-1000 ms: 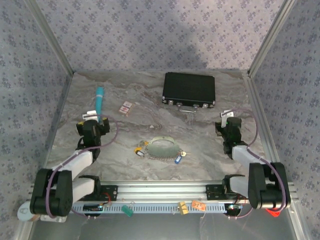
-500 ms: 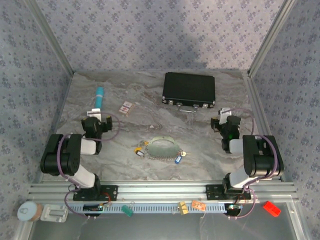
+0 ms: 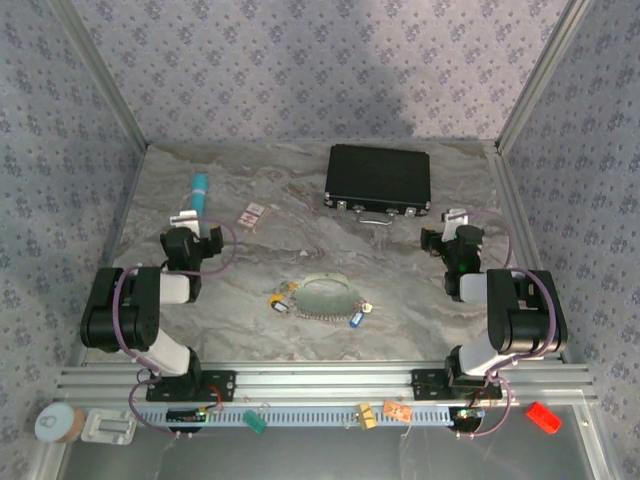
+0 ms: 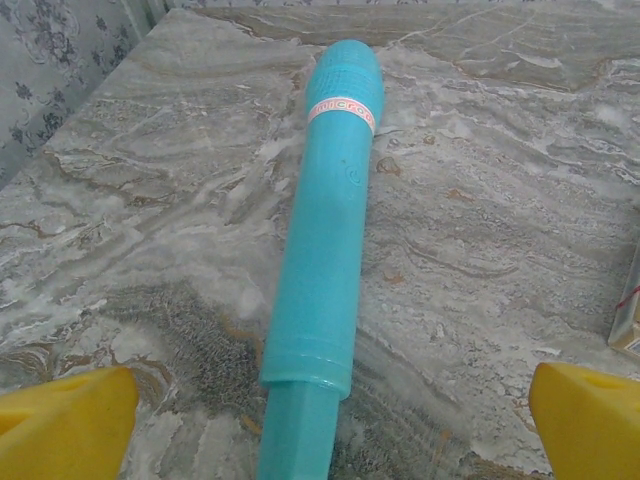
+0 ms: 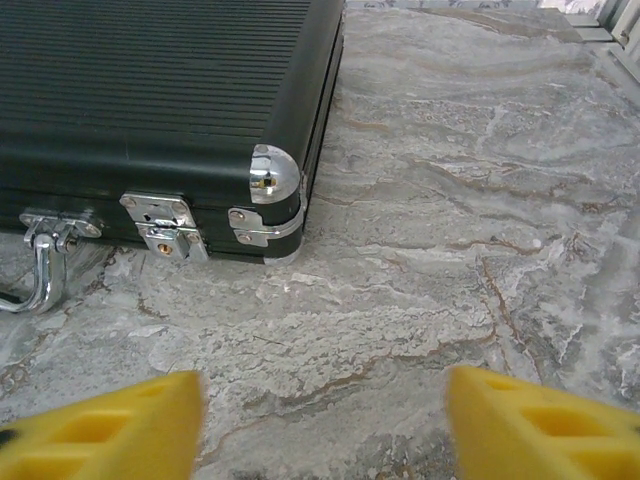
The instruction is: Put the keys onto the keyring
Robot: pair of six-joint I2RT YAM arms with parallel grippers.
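The left gripper [image 4: 330, 395] has its yellow fingers [image 4: 70, 420] spread wide and holds nothing. Just beyond them a teal tube [image 4: 330, 200] lies lengthwise on the marbled tabletop [image 4: 500, 180]. The right gripper [image 5: 325, 410] is likewise spread and empty, facing the near corner of the black case [image 5: 150, 90].

Over the last second both arms have swung forward from a drawn-back pose, elbows now over the table, and each gripper has drawn a little toward the far edge. The keyring [image 3: 325, 294] has not moved. It lies mid-table toward the near edge, between the arms. The yellow-headed key [image 3: 275, 297] is at its left and the blue-headed key [image 3: 353, 320] at its right. Whether either is threaded cannot be told.

Both grippers are well apart from them, so the threading looks not yet begun.
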